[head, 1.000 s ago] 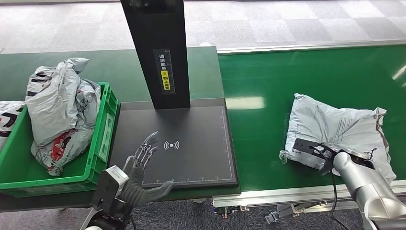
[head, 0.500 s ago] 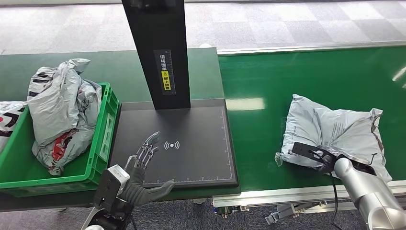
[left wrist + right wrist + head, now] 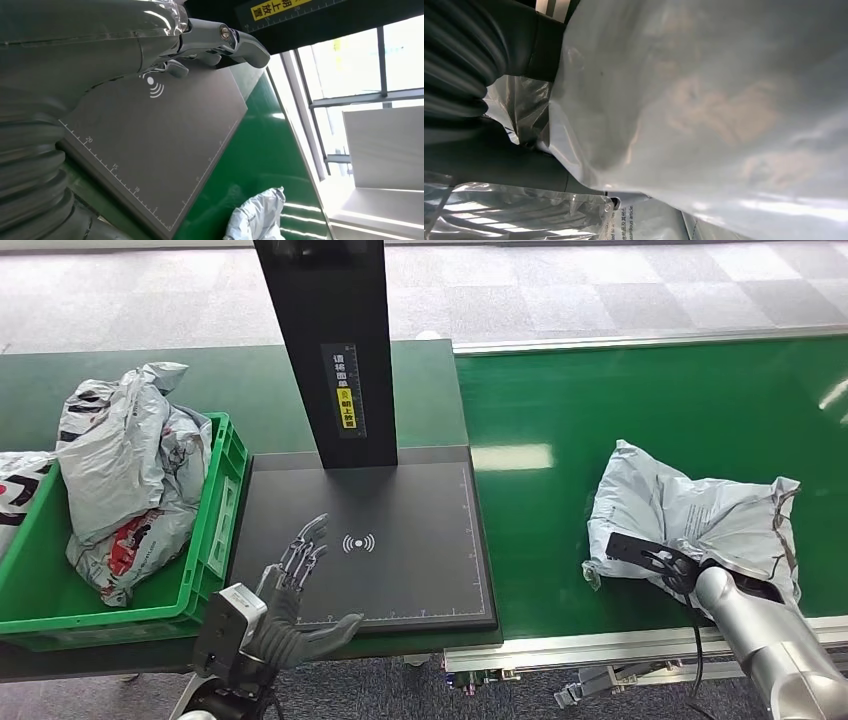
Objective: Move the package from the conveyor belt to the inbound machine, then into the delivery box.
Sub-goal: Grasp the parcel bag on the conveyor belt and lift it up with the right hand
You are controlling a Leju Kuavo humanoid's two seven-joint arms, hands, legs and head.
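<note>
The grey plastic package (image 3: 690, 515) lies crumpled on the green conveyor belt (image 3: 650, 400), at its near right side. My right hand (image 3: 494, 155) grips the package's near edge, and the plastic (image 3: 704, 110) covers most of its fingers. My left hand (image 3: 295, 600) hovers open with fingers spread over the front left corner of the inbound machine's black plate (image 3: 400, 570). In the left wrist view that hand's fingers (image 3: 235, 42) hang above the plate's white scan mark (image 3: 152, 87).
The machine's black post (image 3: 330, 350) rises at the back of the plate. A green crate (image 3: 215, 540) left of the plate holds several grey bags (image 3: 130, 470). Another bag (image 3: 15, 485) lies at the far left edge. The belt's metal rim (image 3: 620, 645) runs along the front.
The package has bunched up and shifted slightly left under my right hand, its near edge lifting. My left hand has stayed in place.
</note>
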